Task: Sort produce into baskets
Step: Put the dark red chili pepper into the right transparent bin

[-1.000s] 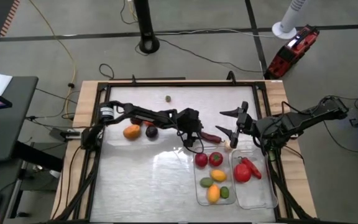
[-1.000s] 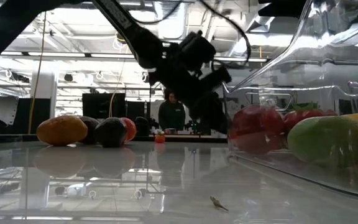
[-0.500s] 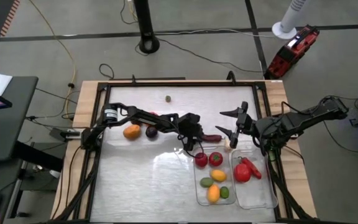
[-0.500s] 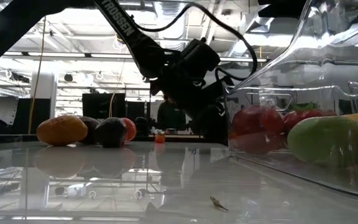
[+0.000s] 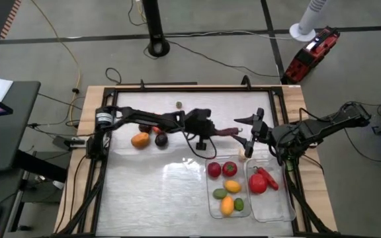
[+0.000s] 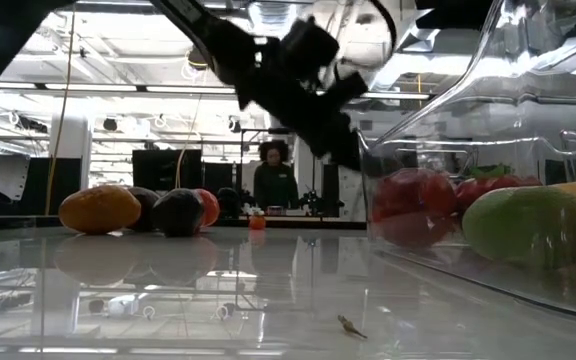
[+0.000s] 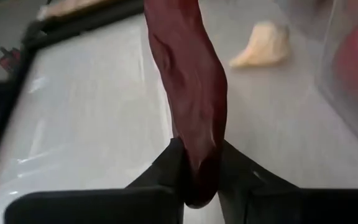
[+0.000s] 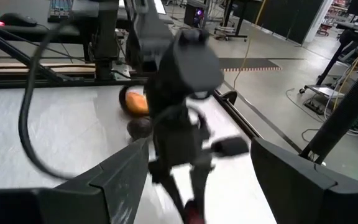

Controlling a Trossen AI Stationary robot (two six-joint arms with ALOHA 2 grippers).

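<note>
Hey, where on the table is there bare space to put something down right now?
The widest bare patch is the near-left tabletop, bordered by the clear plastic basket of mixed produce. The far strip holds only a small olive item. It is crowded mid-table, where the left gripper holds a dark red pepper near the right gripper.

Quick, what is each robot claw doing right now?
Left gripper: shut on the long dark red pepper.
Right gripper: open, holding nothing.

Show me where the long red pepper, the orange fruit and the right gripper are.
long red pepper [image 7: 188, 93], left wrist view, middle of its body.
orange fruit [image 5: 139, 140], high view, its centre.
right gripper [image 5: 247, 129], high view, between its open fingers.
</note>
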